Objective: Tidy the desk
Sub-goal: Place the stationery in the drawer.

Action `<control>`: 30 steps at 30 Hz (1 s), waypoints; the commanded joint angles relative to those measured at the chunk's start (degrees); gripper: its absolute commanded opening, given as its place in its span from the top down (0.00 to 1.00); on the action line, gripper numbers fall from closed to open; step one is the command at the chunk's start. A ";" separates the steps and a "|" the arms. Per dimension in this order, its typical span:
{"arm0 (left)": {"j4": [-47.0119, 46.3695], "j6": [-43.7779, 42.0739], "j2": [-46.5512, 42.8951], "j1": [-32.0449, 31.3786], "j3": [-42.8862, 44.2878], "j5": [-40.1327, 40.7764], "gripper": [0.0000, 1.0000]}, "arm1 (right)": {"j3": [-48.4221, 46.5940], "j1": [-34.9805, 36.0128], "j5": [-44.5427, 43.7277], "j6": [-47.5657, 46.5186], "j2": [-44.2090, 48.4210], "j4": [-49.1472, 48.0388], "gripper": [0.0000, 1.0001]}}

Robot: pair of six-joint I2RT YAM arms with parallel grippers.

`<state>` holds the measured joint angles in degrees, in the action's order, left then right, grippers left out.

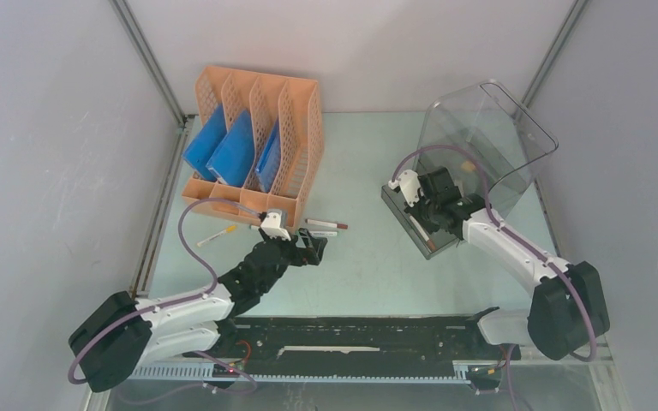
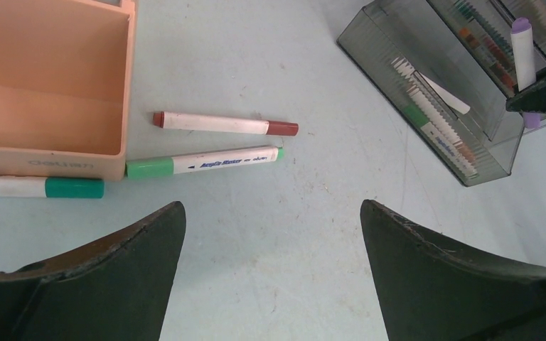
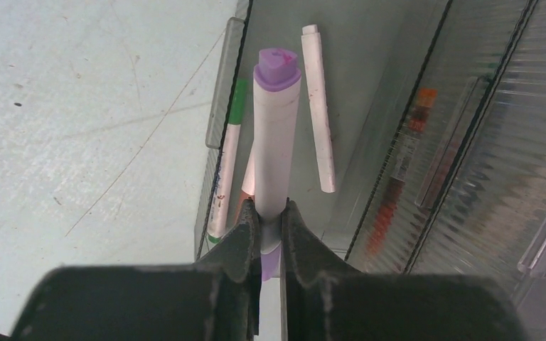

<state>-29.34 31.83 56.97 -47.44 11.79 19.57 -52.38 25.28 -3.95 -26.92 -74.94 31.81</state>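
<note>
The pale mint worktop (image 1: pixel 368 282) lies flat and fills the enclosure between the grey walls. In the top view its long axis runs left to right, with the black rail along its near edge.

At the far right of it stands a clear drawer box (image 1: pixel 488 145), tilted back. At the far left stands an orange file rack (image 1: pixel 296 128), slots open upward, with blue folders (image 1: pixel 231 154) leaning in three of them.

The left arm (image 1: pixel 188 304) reaches low from its base toward the middle of the worktop, wrist bent forward just in front of the rack. The left gripper (image 2: pixel 271 206) hangs above bare surface with its fingers spread wide and nothing between them. The right arm (image 1: pixel 514 248) stretches up and leftward from its base to the front of the clear box.

There a grey drawer (image 1: pixel 420 231) is pulled out, holding several pens. The right gripper (image 3: pixel 271 213) is pressed onto a purple marker (image 3: pixel 276 135), pinching its lower barrel above the drawer. The marker's long axis runs straight away from the gripper, purple cap at the far end.

Ahead of the left gripper two markers lie nearly parallel, close but apart: a red-brown marker (image 2: pixel 224 123) and a green marker (image 2: pixel 202 162), whose cap end is just beside the rack's corner. A second green-capped marker (image 2: pixel 35 187) lies along the rack's front.
</note>
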 commanded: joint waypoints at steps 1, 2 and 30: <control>-1.24 1.01 0.87 0.33 2.00 1.67 0.00 | -0.05 0.43 -2.57 0.51 -1.49 -2.11 0.89; -1.24 0.96 1.10 0.36 2.04 1.68 0.00 | -0.09 0.41 -2.74 0.51 -1.80 -2.17 0.88; 3.42 -5.54 3.92 0.46 6.43 -5.02 0.00 | -0.09 1.54 -3.18 0.35 -2.65 -2.03 0.61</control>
<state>-28.25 30.61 60.55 -47.33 14.59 17.47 -52.23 26.11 -6.87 -26.70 -78.17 30.85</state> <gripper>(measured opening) 0.996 0.383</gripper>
